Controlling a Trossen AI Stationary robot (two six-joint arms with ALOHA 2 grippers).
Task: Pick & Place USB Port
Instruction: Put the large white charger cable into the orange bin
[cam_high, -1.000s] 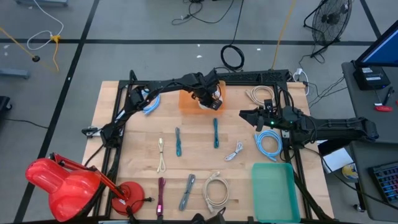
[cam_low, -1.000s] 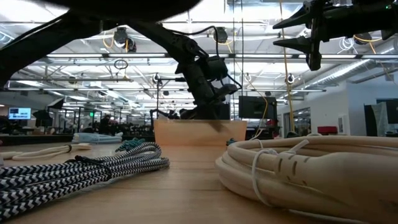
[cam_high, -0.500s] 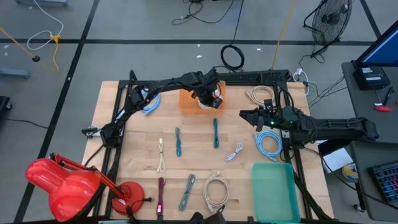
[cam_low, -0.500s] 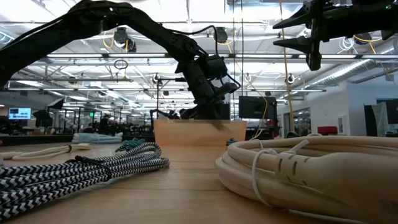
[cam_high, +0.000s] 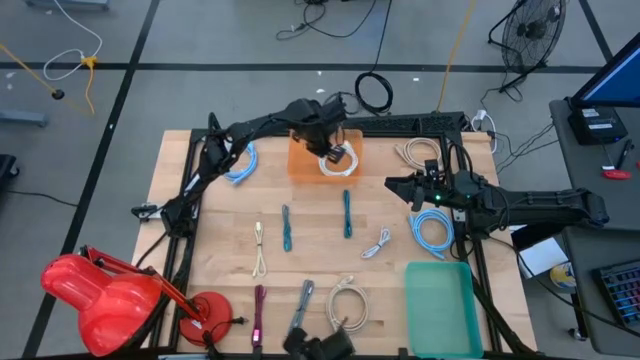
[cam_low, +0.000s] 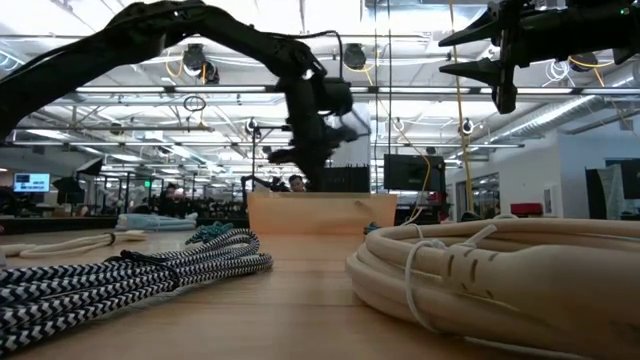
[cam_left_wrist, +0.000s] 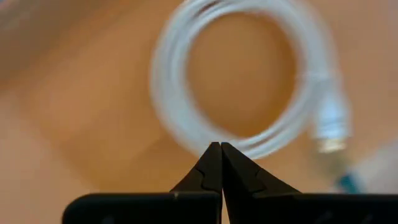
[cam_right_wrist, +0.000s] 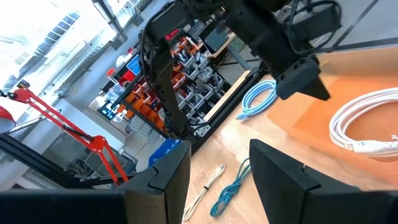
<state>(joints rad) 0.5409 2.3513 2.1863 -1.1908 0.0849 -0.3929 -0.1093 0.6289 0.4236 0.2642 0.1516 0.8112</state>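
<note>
A white coiled USB cable (cam_high: 341, 160) lies flat in the orange tray (cam_high: 303, 166) at the table's far middle. In the left wrist view the coil (cam_left_wrist: 242, 81) shows blurred below my shut fingers. My left gripper (cam_high: 326, 140) hovers above the tray's far part, clear of the cable, with its tips (cam_left_wrist: 215, 147) touching each other. In the low view it (cam_low: 303, 160) hangs above the tray wall (cam_low: 320, 212). My right gripper (cam_high: 392, 184) waits open to the tray's right, raised above the table (cam_low: 450, 55); its wrist view shows the coil (cam_right_wrist: 367, 127).
Other cables lie about the table: two teal ones (cam_high: 287, 228) (cam_high: 346, 213), a blue coil (cam_high: 432, 230), a beige coil (cam_high: 347, 300), a white bundle (cam_high: 418, 152) and a light blue one (cam_high: 243, 165). A green bin (cam_high: 440, 295) sits near right, a red lamp (cam_high: 100, 290) near left.
My left gripper has risen from the orange tray and drawn back toward the table's far-left. The white coil it covered before now lies uncovered in the tray. My right arm has kept still.
</note>
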